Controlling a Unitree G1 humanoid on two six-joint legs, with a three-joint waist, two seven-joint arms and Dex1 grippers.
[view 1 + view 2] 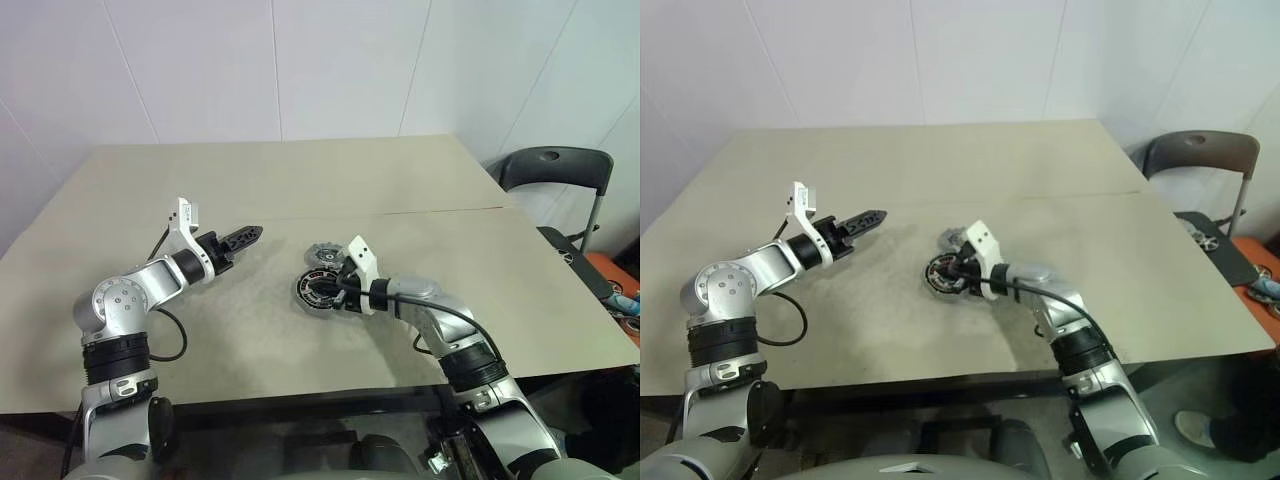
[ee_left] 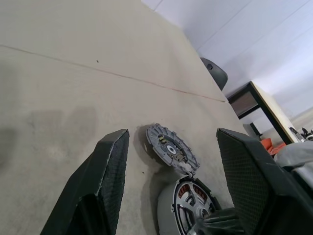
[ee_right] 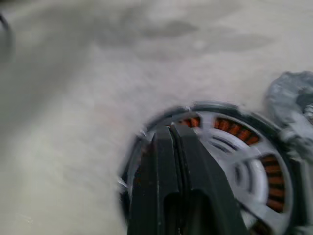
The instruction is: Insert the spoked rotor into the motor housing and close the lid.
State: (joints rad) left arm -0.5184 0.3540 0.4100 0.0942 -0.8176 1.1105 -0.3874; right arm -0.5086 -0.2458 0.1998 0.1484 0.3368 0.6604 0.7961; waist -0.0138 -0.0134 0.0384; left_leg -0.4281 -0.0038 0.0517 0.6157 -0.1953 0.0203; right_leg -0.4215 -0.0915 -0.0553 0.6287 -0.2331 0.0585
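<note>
The motor housing (image 3: 254, 147), a silver ring with orange-brown coils, sits on the table near its middle. The spoked rotor (image 3: 234, 161) lies inside it, and coils show between its pale spokes. The lid (image 2: 171, 149), a grey ridged disc, lies flat on the table just behind the housing and touches its rim. My right gripper (image 3: 171, 129) is shut, with its tips over the housing's left part and nothing seen between them. My left gripper (image 1: 245, 237) hovers to the left of both parts, apart from them. It is open and points toward them.
The tan table (image 1: 250, 330) has a seam (image 1: 440, 212) running across it behind the parts. A dark chair (image 1: 555, 170) stands off the table's far right corner. Orange and dark items (image 1: 610, 280) lie beyond the right edge.
</note>
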